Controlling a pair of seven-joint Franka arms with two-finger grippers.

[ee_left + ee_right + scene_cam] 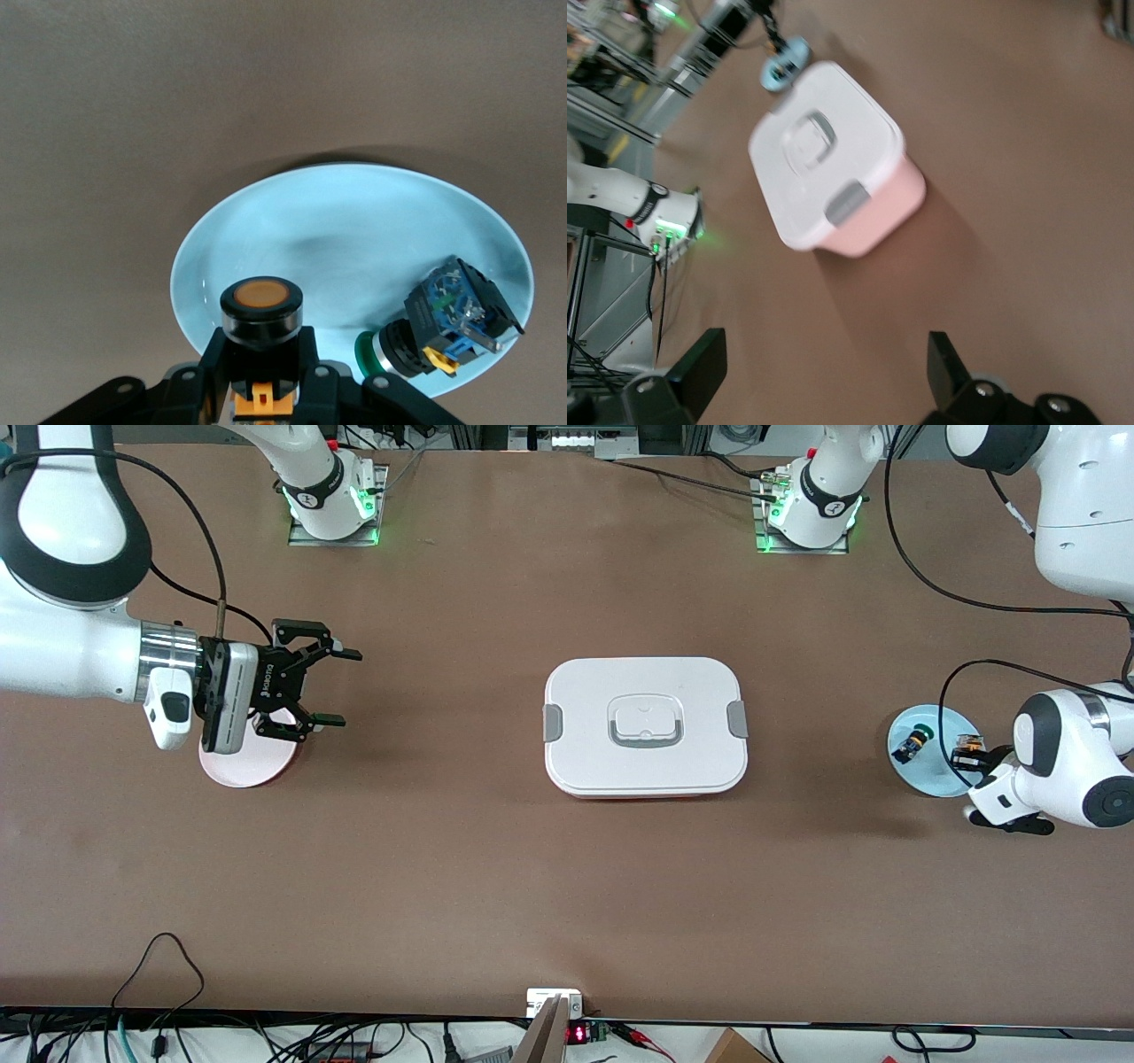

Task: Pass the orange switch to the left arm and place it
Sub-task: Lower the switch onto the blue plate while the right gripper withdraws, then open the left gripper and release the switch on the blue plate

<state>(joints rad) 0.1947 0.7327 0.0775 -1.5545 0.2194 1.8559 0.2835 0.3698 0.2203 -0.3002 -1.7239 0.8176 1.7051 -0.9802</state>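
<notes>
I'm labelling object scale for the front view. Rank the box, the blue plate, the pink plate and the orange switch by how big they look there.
1. box
2. blue plate and pink plate: alike, both partly hidden
3. orange switch

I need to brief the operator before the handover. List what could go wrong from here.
1. The left claw is shut on the orange switch only low on its body; it may slip or tilt in transit.
2. The box sits mid-table between the blue plate and the open right claw over the pink plate; a low path could clip it.
</notes>
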